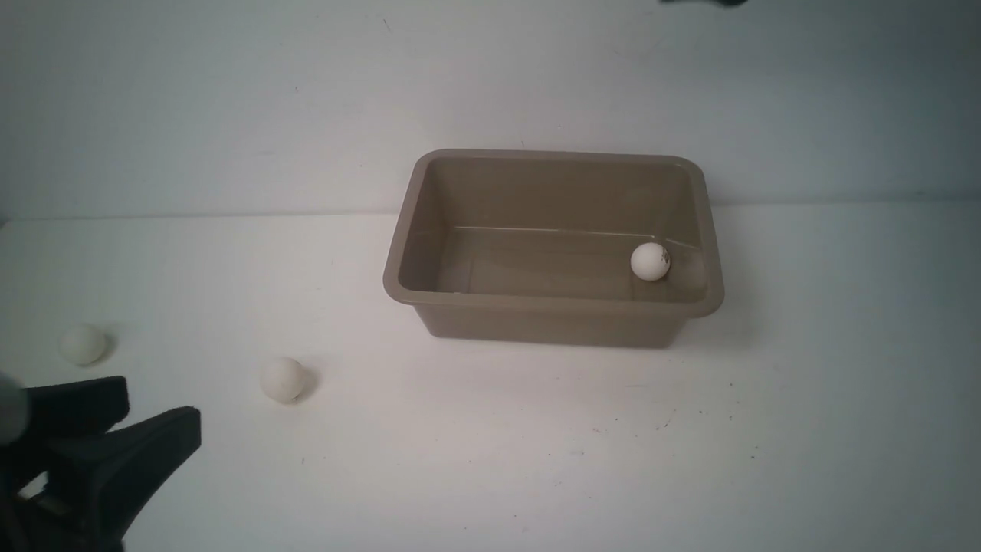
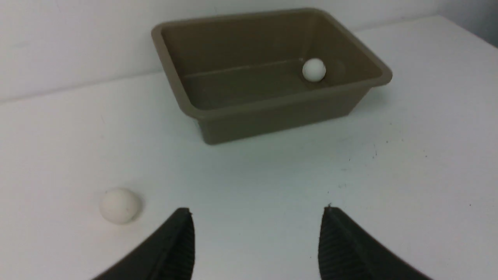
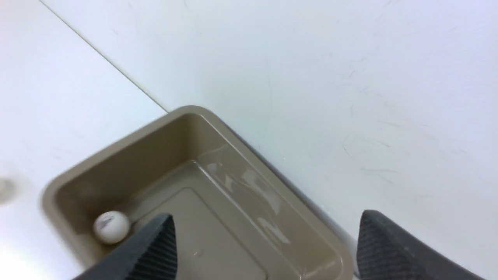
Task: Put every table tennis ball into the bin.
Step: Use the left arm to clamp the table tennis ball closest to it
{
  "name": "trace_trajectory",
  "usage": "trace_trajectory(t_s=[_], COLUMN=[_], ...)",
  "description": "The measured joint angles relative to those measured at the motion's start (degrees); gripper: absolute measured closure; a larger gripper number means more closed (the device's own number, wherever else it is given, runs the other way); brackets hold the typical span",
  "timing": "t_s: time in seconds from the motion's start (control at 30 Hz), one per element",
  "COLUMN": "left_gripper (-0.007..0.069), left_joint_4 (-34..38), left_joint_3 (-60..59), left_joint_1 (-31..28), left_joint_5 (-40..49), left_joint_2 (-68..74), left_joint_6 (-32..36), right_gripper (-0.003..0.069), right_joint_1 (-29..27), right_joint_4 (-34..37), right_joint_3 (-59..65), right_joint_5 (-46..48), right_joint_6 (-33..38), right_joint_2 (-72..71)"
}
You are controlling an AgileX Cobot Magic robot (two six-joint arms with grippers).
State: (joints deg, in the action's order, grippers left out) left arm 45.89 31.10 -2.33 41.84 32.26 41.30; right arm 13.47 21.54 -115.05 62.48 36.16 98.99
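The taupe bin [image 1: 552, 305] stands at mid-table against the back wall. One table tennis ball [image 1: 650, 261] lies inside it near its right end. Two more table tennis balls rest on the table at the left, one far left [image 1: 83, 344] and one nearer the bin [image 1: 283, 379]. My left gripper [image 2: 256, 212] is raised at the front left, open and empty, with the nearer ball [image 2: 119, 206] just beside one finger. My right gripper [image 3: 266, 217] hangs open and empty above the bin [image 3: 128, 163], whose ball [image 3: 111, 227] shows beside one fingertip.
The white table meets a white wall right behind the bin. Only a dark sliver of the right arm [image 1: 701, 2] shows at the top edge of the front view. Bare tabletop lies in front of and to the right of the bin.
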Motion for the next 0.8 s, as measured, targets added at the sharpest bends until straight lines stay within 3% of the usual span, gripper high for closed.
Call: trace_trajectory(t_s=[0.2, 0.33, 0.8], left_gripper=[0.023, 0.023, 0.023], left_joint_4=[-0.23, -0.27, -3.18], left_joint_3=[3.12, 7.06, 21.29], left_joint_1=[0.0, 0.0, 0.0], left_joint_5=[-1.74, -1.92, -1.07], left_joint_2=[11.13, 17.55, 45.2], left_joint_6=[5.93, 10.56, 9.35], right_gripper=[0.0095, 0.0095, 0.0095], right_joint_1=[0.0, 0.0, 0.0], right_joint_4=[-0.43, -0.43, 3.44], right_joint_3=[-0.05, -0.05, -0.05], right_joint_5=[9.16, 10.35, 10.62], right_joint_6=[-2.66, -3.33, -3.57], right_joint_2=[-4.9, -5.14, -5.14])
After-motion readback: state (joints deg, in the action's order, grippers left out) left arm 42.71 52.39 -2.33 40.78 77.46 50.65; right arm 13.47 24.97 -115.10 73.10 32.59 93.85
